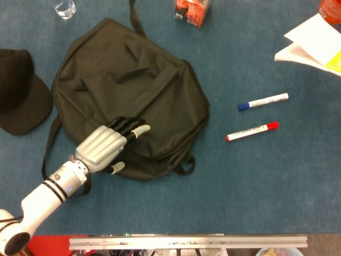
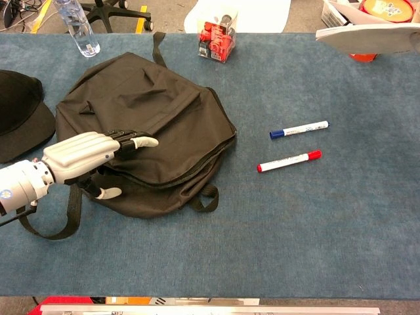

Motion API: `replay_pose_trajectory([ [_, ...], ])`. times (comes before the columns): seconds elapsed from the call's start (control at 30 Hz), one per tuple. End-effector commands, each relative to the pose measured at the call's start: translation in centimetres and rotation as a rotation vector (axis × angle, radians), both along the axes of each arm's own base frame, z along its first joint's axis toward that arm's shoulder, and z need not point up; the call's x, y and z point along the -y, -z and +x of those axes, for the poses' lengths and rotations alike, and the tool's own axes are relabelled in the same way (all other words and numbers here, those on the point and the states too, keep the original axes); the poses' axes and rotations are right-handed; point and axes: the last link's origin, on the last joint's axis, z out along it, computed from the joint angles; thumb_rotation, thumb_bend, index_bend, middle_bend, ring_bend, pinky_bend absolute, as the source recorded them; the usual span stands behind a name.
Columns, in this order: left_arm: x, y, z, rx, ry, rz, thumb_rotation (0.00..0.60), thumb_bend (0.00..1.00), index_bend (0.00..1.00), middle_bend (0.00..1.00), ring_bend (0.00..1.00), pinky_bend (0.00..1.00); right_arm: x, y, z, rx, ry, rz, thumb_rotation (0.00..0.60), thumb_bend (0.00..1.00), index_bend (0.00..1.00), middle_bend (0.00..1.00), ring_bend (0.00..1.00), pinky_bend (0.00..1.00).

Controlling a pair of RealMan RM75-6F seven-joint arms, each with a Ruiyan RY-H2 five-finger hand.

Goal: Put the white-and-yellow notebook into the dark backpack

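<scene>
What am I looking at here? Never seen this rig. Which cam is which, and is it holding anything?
It is a two-armed robot with humanlike hands, steered by a person. One picture looks down from its head, the other from its chest. Only the left hand shows; it lies with fingers stretched on the dark backpack, holding nothing. On the blue table are also a black cap, a blue-capped marker, a red-capped marker, a clear bottle and a box of red items. The white-and-yellow notebook is held up at far right by the right hand, out of view.
</scene>
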Motion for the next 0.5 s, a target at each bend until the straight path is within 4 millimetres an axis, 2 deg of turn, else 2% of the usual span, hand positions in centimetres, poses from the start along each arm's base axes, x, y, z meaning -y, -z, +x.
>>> replay_pose_trajectory([
  [0.03, -0.1, 0.9, 0.3, 0.007, -0.009, 0.007, 0.600, 0.25, 0.01, 0.04, 0.04, 0.09, -0.1, 0.0, -0.2, 0.000, 0.004, 0.000, 0.600, 0.46, 0.91, 0.68, 0.52, 0.63],
  [0.5, -1.5, 4.0, 1.8, 0.005, -0.038, 0.017, 0.600, 0.25, 0.01, 0.04, 0.04, 0.09, -0.3, -0.6, -0.8, 0.011, 0.015, -0.008, 0.600, 0.46, 0.91, 0.68, 0.52, 0.63],
])
